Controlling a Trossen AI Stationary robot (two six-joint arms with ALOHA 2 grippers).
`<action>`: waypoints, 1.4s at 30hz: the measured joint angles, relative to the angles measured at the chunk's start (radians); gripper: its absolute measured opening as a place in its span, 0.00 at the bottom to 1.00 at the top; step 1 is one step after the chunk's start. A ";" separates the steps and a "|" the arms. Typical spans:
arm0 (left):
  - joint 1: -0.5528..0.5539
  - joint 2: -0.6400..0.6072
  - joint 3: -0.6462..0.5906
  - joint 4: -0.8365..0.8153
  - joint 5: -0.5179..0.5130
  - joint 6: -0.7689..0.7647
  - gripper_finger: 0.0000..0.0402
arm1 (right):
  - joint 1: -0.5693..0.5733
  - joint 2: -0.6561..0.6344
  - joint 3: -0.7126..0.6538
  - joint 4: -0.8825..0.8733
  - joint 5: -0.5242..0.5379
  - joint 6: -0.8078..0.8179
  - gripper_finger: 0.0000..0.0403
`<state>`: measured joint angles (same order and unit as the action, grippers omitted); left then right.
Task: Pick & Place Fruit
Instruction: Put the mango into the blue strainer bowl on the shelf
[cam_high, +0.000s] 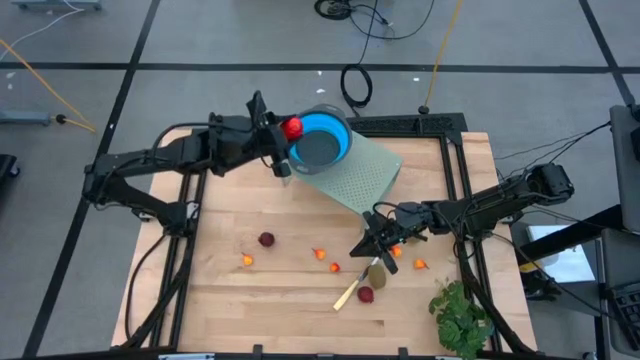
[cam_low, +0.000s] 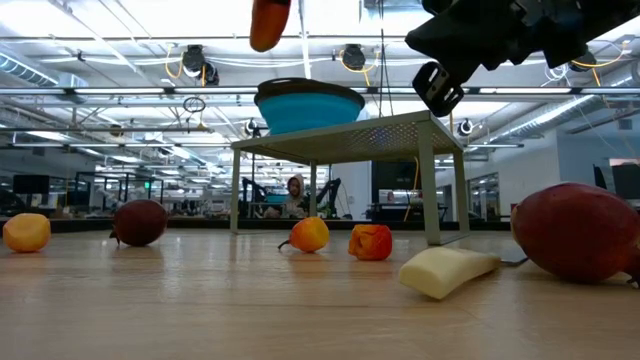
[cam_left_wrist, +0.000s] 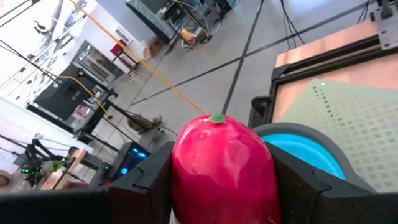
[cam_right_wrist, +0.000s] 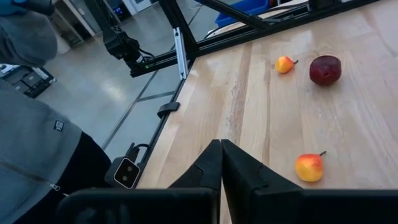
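My left gripper is shut on a red-orange fruit, held in the air at the left rim of the blue bowl. The bowl stands on a pale green perforated stand. My right gripper hovers shut and empty over the table's middle right. Just nearer than it lie a brownish-green oval and a dark red ball. A second dark red ball and several tiny orange fruits rest on the wood. My left gripper pinches the red-orange fruit's two opposite sides between its two fingers. The fingers come about level from the table's left. The fruit is lifted clear, its green-tipped end up, beside and above the bowl.
A pale-handled knife lies beside the oval. A leafy green bunch sits at the near right corner. The black frame rails border the table. Bare wood shows at the near left.
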<state>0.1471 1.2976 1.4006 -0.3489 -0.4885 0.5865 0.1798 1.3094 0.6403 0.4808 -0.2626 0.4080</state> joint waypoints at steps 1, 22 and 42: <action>0.003 0.000 0.000 0.000 0.000 0.000 0.49 | 0.000 0.000 0.000 0.000 0.000 0.000 0.00; 0.013 0.126 0.133 -0.065 0.003 0.044 0.49 | 0.000 0.000 0.000 0.000 0.000 0.000 0.00; 0.176 0.412 0.426 -0.306 0.187 0.057 0.49 | 0.000 0.000 0.000 0.000 -0.001 -0.006 0.00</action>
<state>0.3228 1.7099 1.8271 -0.6553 -0.3011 0.6438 0.1797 1.3090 0.6403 0.4806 -0.2634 0.4020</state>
